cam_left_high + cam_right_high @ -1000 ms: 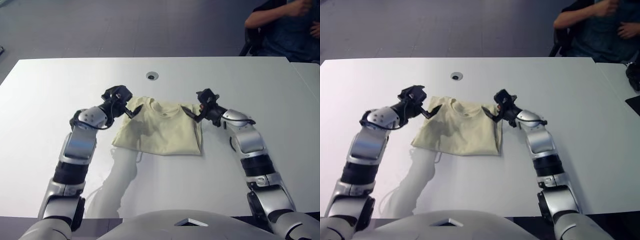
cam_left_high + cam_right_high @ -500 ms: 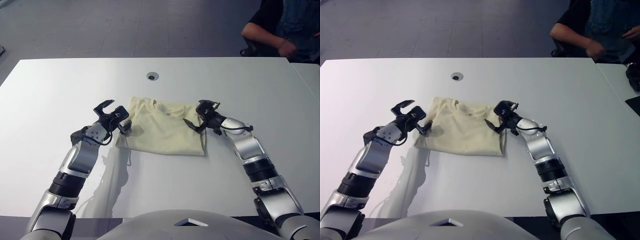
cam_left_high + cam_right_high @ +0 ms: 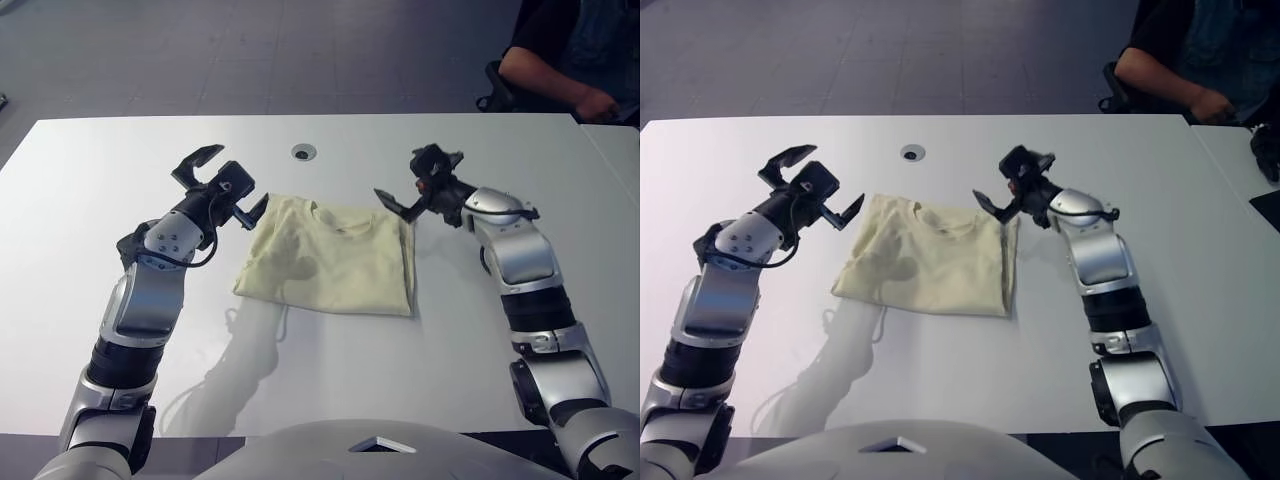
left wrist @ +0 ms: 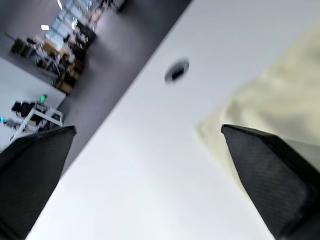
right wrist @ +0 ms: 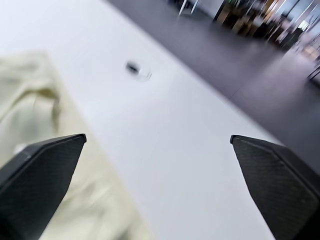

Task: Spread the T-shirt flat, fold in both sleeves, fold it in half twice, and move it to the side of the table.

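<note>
Left wrist view cuts off T-shirt (image 4: 280, 100); left gripper (image 3: 238, 180), right gripper (image 3: 418, 176) gape empty.

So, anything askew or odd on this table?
The folded T-shirt is lopsided: its left edge slants outward toward the near corner while the right edge runs straight, and the left half is rumpled. The left gripper and right gripper are open by its far corners. Nothing spilled or damaged.

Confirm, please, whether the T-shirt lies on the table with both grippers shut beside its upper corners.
Not shut: the left gripper and right gripper are both open, as the left eye view shows. The T-shirt does lie on the table.
</note>
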